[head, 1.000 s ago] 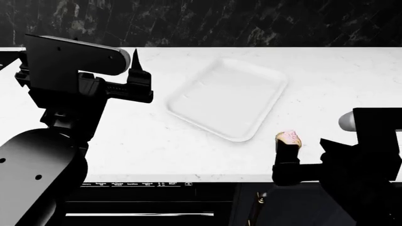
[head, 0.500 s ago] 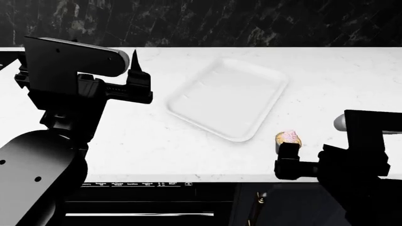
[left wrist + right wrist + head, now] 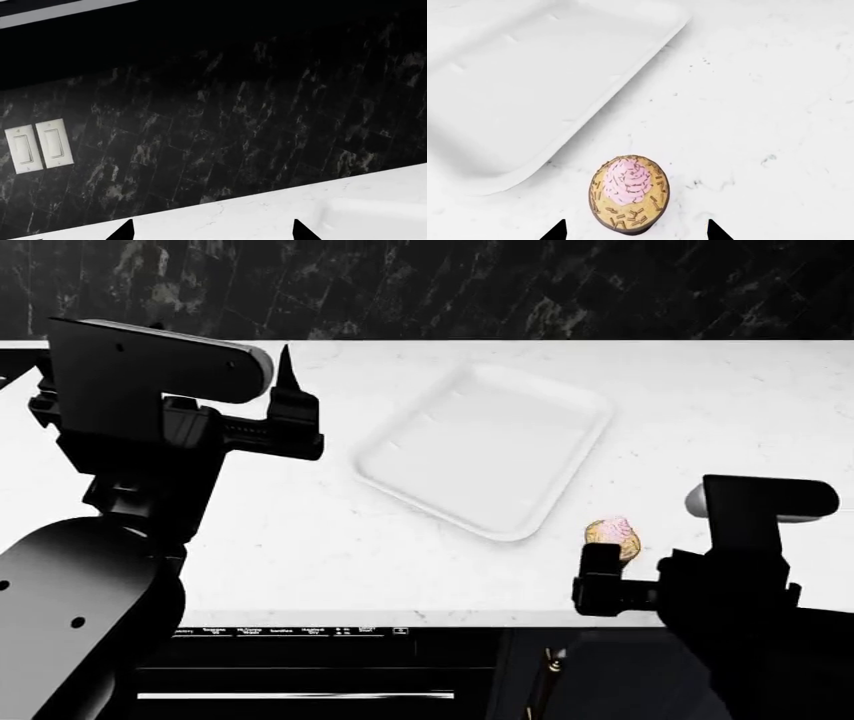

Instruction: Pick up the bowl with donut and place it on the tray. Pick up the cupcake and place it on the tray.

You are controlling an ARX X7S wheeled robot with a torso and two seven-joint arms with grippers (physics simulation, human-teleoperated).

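The cupcake point(image 3: 615, 536) with pink frosting stands on the white counter near its front edge, just right of the tray's near corner; it also shows in the right wrist view point(image 3: 628, 192). The white tray point(image 3: 483, 448) lies empty at the counter's middle, and shows in the right wrist view point(image 3: 527, 85). My right gripper point(image 3: 635, 231) is open, its two tips on either side of the cupcake's near part, not touching it. My left gripper point(image 3: 284, 390) is raised at the left, open and empty, facing the dark wall. The bowl and donut are out of view.
A dark marble wall point(image 3: 427, 290) backs the counter point(image 3: 307, 540). Two white light switches point(image 3: 39, 146) are on that wall in the left wrist view. The counter's front edge point(image 3: 400, 618) runs just in front of the cupcake, with dark cabinet fronts below.
My right arm has shifted left and its gripper has come down lower toward the counter, beside the cupcake. The left arm, the tray and the cupcake have not moved.
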